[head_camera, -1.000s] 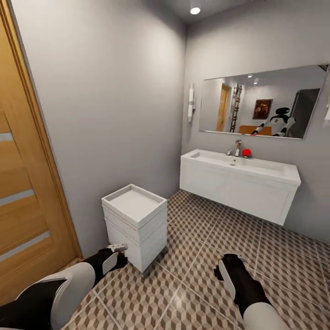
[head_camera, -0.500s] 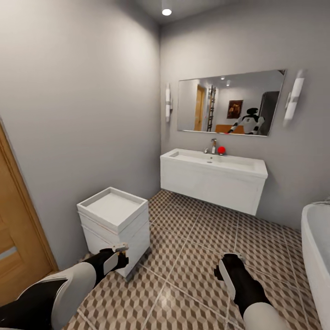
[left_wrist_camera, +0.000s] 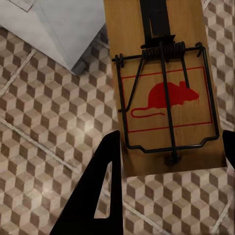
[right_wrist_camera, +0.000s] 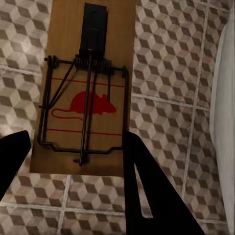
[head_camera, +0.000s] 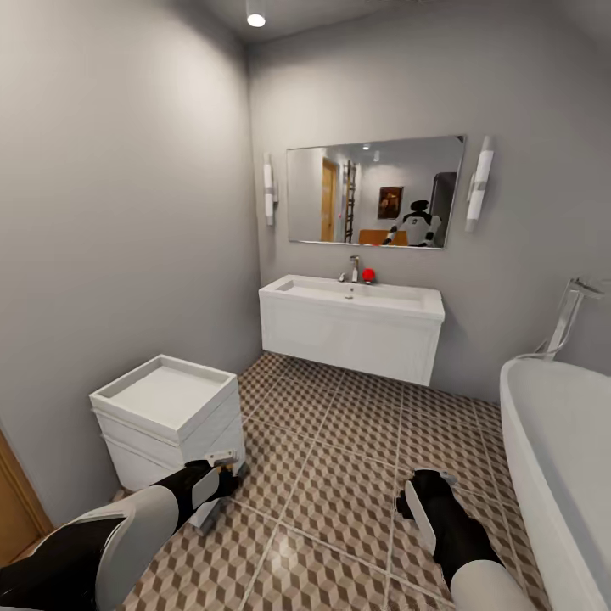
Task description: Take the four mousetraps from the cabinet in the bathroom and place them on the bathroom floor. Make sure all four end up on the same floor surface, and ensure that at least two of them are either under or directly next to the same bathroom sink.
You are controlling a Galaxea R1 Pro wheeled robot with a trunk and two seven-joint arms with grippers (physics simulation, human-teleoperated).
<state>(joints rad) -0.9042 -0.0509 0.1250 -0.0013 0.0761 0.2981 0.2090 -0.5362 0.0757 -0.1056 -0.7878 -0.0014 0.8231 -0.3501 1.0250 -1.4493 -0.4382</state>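
Both arms carrying mousetraps above the bathroom floor (head_camera: 339,475)

The left gripper (left_wrist_camera: 166,161) is clamping one mousetrap (left_wrist_camera: 164,93); the right gripper (right_wrist_camera: 73,161) is clamping another mousetrap (right_wrist_camera: 88,93). The bathroom sink (head_camera: 352,297) is sitting at 12 o'clock, a white storage unit (head_camera: 165,416) at 9 o'clock, a bathtub (head_camera: 552,450) at 3 o'clock

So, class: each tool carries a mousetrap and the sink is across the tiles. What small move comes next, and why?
Probably roll forward toward the sink. The left tool and right tool each hold a mousetrap above the floor, and the vanity is across the room, too far to set them beside it.
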